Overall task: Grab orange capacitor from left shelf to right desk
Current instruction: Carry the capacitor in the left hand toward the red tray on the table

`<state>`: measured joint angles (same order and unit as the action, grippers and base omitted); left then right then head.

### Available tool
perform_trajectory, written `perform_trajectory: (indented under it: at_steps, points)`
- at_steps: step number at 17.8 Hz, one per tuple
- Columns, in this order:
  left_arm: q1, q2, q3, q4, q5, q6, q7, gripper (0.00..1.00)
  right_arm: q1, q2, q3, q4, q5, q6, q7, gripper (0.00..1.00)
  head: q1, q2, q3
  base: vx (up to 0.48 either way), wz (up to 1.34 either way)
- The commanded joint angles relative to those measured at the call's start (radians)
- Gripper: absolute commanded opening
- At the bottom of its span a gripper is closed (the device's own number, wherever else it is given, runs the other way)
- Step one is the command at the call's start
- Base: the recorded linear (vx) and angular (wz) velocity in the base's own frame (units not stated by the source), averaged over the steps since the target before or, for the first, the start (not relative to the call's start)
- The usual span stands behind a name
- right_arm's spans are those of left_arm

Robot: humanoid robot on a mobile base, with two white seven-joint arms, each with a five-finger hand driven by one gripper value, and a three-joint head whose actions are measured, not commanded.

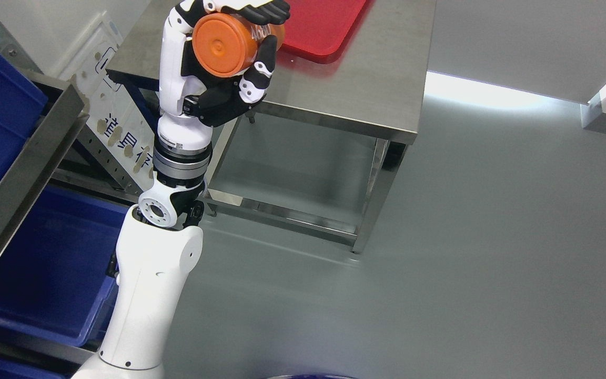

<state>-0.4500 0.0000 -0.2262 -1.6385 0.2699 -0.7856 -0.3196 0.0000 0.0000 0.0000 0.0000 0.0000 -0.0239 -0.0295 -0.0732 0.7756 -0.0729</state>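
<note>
My left hand (245,39) is raised near the top of the head view, its fingers shut around the orange capacitor (224,46), a short orange cylinder with its flat end facing me. The hand holds it in the air over the near left part of the steel desk (366,79). A red tray (324,26) lies on the desk just right of the hand. My left arm rises from the bottom left. The right arm does not show.
The shelf on the left has a slanted steel rail (24,173) and blue bins (45,273) on it. A white signboard (108,105) leans behind the arm. Grey floor (492,252) spreads to the right of the desk's legs.
</note>
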Motion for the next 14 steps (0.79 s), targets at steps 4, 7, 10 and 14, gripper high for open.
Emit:
perform_trajectory:
  at_steps: [4,7,10,14]
  points:
    - [-0.042,0.017,-0.013,0.014,0.002,0.121,0.002,0.03,0.020,-0.017,-0.012,-0.017,0.005,-0.001,0.000,1.00,0.0000,0.000,0.000,0.275,0.05]
    - [-0.052,0.017,-0.013,0.057,-0.004,0.244,0.005,0.03,0.020,-0.017,-0.012,-0.017,0.005,0.001,0.000,1.00,0.0000,0.000,0.000,0.248,0.14]
    - [-0.050,0.017,-0.007,0.089,-0.006,0.396,0.008,0.03,0.020,-0.017,-0.012,-0.017,0.005,-0.001,0.000,1.00,0.0000,0.000,0.000,0.255,0.13]
    - [-0.052,0.017,0.008,0.095,-0.053,0.566,0.019,0.03,0.020,-0.017,-0.012,-0.017,0.005,-0.001,0.000,1.00,0.0000,0.000,0.000,0.219,0.07]
